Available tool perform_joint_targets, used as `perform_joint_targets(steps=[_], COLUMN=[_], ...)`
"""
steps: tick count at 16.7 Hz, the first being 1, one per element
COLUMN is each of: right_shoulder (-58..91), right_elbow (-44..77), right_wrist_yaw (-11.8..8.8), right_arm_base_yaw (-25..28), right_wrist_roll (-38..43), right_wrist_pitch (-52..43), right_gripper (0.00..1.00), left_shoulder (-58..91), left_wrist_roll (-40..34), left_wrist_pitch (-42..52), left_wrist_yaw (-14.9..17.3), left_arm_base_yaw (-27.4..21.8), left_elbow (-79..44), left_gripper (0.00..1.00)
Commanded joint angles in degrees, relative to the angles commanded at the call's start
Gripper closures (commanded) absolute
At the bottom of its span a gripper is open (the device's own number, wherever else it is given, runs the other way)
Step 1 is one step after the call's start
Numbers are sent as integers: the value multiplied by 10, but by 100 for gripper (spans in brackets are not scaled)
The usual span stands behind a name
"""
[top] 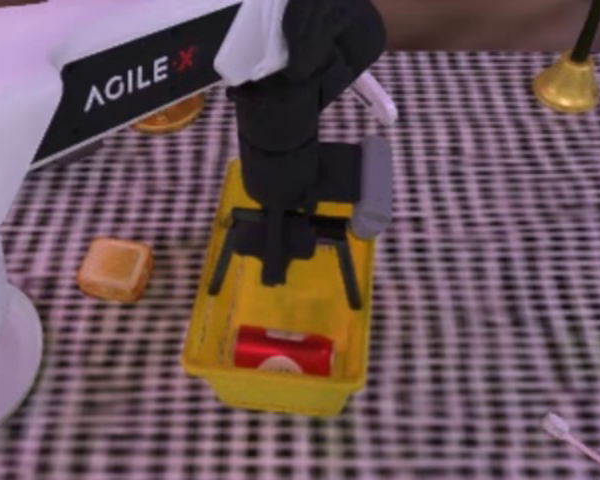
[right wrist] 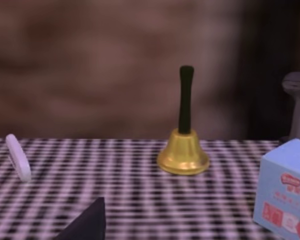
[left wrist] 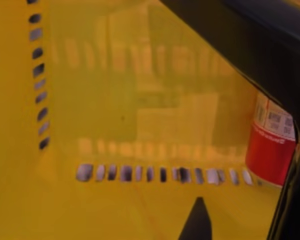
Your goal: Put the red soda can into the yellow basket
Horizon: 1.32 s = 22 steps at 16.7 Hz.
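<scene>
Red can [top: 283, 350]: lying on its side inside basket, near end. Yellow basket [top: 202, 340]: rectangular, slotted rim, table centre.

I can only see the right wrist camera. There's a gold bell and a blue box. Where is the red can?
Observer: The red soda can lies on its side inside the yellow basket, at the end nearest the top view's bottom edge.
Operator: Is a robot hand holding it?
Observer: No. The left gripper hangs over the basket's middle, apart from the can.
Operator: Anything else on the table I can't see?
Observer: A small tan square thing, like toast, lies on the table left of the basket.
</scene>
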State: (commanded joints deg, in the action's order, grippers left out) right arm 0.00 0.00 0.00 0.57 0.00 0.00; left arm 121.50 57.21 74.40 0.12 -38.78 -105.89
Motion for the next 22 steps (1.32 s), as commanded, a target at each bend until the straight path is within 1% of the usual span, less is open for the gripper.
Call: perform_joint_targets(steps=[18, 20, 22], right_shoulder=[0, 0, 0], right_elbow=[0, 0, 0], right_wrist_yaw=[0, 0, 0], right_arm_base_yaw=[0, 0, 0], right_wrist_roll=[0, 0, 0], right_wrist_pitch=[0, 0, 0], right_gripper=[0, 0, 0], left_shoulder=[0, -5, -13], left_wrist_roll=[2, 6, 14], left_wrist_pitch=[2, 25, 67], left_wrist_yaw=[0, 0, 0], left_arm_base_yaw=[1, 9, 21], left_elbow=[-2, -21, -49], left_gripper=[100, 100, 100])
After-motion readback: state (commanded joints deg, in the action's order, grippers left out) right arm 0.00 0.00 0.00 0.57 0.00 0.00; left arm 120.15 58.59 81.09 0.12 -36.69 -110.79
